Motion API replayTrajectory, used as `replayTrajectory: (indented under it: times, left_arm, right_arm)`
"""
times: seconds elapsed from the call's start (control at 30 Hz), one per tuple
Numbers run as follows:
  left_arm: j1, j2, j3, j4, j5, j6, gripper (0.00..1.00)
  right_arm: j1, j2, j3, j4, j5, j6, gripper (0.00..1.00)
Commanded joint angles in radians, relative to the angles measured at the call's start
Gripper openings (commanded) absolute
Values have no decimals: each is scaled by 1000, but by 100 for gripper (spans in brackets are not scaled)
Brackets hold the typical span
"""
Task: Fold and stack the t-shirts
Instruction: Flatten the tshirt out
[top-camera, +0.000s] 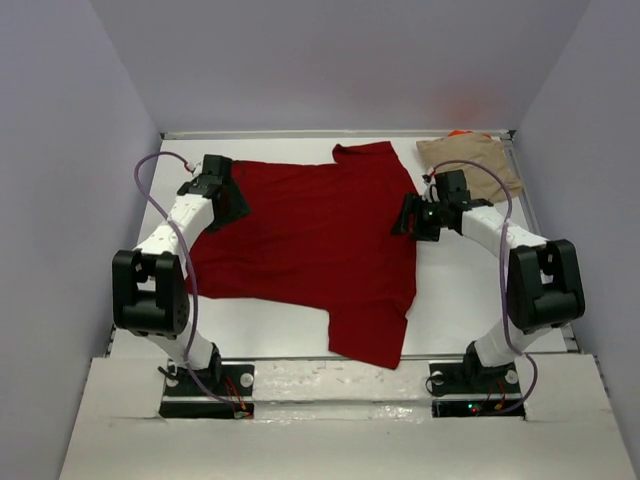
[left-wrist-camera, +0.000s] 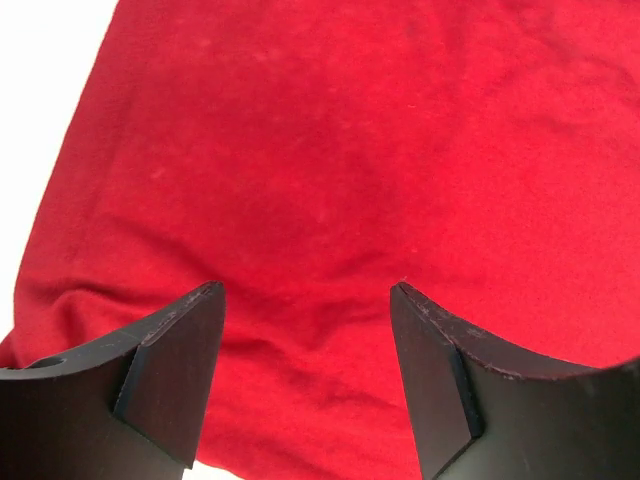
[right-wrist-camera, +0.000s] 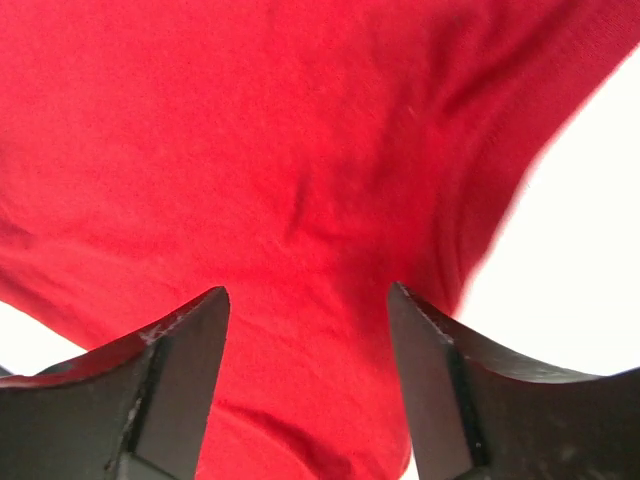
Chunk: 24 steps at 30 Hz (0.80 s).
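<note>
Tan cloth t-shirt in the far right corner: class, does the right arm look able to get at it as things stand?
Probably yes. The tan cloth t-shirt lies uncovered beyond the right tool, which is open, holding nothing, over the edge of the dark red cloth t-shirt.

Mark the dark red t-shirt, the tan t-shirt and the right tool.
dark red t-shirt (top-camera: 310, 240): top external view, middle of its body.
tan t-shirt (top-camera: 470, 162): top external view, centre of the cloth, far right corner.
right tool (top-camera: 404, 216): top external view, between its fingertips, at the dark red t-shirt's right edge.
</note>
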Motion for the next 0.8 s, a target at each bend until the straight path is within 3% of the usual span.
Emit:
replayTrajectory:
  times: [0.0, 0.17, 0.4, 0.63, 0.77]
  left_arm:
    - [-27, 27, 54, -8, 0, 23, 76]
    - [-56, 81, 84, -34, 1, 33, 77]
    - [-97, 151, 121, -62, 14, 40, 76]
    - [-128, 176, 164, -80, -14, 40, 76]
    - [-130, 176, 179, -89, -11, 44, 76]
  right_arm:
    - [-38, -120, -63, 81, 29, 18, 72]
    - [-58, -192, -124, 89, 73, 21, 73]
    - [-83, -189, -193, 125, 15, 42, 73]
    - [-101, -108, -225, 221, 9, 74, 51]
    - [-101, -66, -222, 264, -3, 82, 54]
